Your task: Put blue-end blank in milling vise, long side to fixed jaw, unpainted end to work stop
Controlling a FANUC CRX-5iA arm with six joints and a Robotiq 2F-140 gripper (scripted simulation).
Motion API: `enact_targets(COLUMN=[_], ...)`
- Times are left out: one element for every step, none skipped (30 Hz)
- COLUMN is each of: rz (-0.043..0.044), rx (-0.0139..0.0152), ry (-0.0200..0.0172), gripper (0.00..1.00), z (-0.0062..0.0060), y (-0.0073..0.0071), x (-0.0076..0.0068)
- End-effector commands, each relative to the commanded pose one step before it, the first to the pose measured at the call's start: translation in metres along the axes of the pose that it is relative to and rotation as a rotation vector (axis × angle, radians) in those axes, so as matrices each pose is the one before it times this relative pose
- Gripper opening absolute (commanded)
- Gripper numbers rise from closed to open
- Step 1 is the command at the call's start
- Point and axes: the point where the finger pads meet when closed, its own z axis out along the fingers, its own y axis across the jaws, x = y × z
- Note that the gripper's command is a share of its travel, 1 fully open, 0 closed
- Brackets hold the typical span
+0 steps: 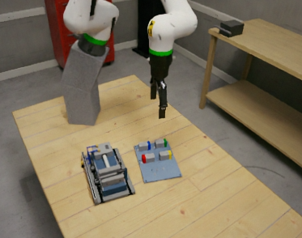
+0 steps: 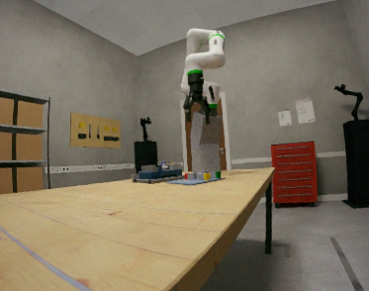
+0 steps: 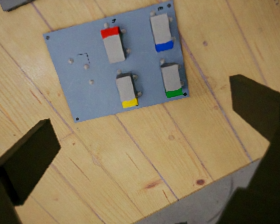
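Looks like four blanks [image 1: 148, 158] [image 2: 206, 176] [image 3: 114, 48], one plate [image 1: 162, 173] [image 2: 198, 182] [image 3: 61, 55] and one vise [image 1: 113, 179] [image 2: 159, 173] on one desk [image 1: 219, 190] [image 2: 138, 223] [image 3: 176, 145].

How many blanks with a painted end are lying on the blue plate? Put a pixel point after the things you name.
4. On the plate [image 1: 161, 173] [image 3: 91, 107], in the wrist view: red-ended [image 3: 114, 47] upper middle, blue-ended [image 3: 162, 31] upper right, yellow-ended [image 3: 126, 89] lower middle, green-ended [image 3: 171, 78] lower right. None seems hidden.
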Motion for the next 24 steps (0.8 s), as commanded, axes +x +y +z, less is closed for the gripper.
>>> enact_targets(rz=[-0.00026, 0.00000, 0.00000, 0.00000, 0.00000, 0.00000, 0.00000, 0.00000, 0.00000, 0.00000, 0.00000, 0.00000, 0.00000, 0.00000, 0.00000, 0.00000, 0.00000, 0.00000, 0.00000, 0.00000, 0.00000, 0.00000, 0.00000, 0.00000], rx=[0.00123, 0.00000, 0.00000, 0.00000, 0.00002, 0.00000, 0.00000, 0.00000, 0.00000, 0.00000, 0.00000, 0.00000, 0.00000, 0.00000, 0.00000, 0.00000, 0.00000, 0.00000, 0.00000, 0.00000, 0.00000, 0.00002, 0.00000, 0.00000], ry=[-0.00055, 0.00000, 0.00000, 0.00000, 0.00001, 0.00000, 0.00000, 0.00000, 0.00000, 0.00000, 0.00000, 0.00000, 0.00000, 0.00000, 0.00000, 0.00000, 0.00000, 0.00000, 0.00000, 0.00000, 0.00000, 0.00001, 0.00000, 0.00000], gripper=[1.00, 1.00, 1.00, 1.00, 1.00, 1.00, 1.00, 1.00, 1.00, 1.00, 1.00, 1.00, 1.00, 1.00, 1.00, 1.00, 1.00, 1.00, 1.00, 1.00, 1.00, 1.00, 1.00, 1.00], z=[-0.00058, -0.00002, 0.00000, 0.00000, 0.00001, -0.00002, -0.00002, -0.00002, -0.00002, -0.00002, -0.00002, -0.00002, -0.00002, -0.00002, -0.00002, -0.00002, -0.00002, -0.00002, -0.00002, 0.00000, 0.00000, 0.00003, 0.00001, 0.00001], y=[-0.00111, -0.00012, 0.00000, 0.00000, 0.00005, -0.00013, -0.00013, -0.00013, -0.00013, -0.00013, -0.00013, -0.00013, -0.00013, -0.00013, -0.00013, -0.00013, -0.00013, -0.00013, -0.00013, 0.00000, 0.00000, 0.00053, 0.00034, 0.00034], x=[-0.00039, -0.00003, 0.00000, 0.00000, 0.00001, -0.00003, -0.00003, -0.00003, -0.00003, -0.00003, -0.00003, -0.00003, -0.00003, -0.00003, -0.00003, -0.00003, -0.00003, -0.00003, -0.00003, 0.00000, 0.00000, 0.00061, 0.00057, 0.00057])
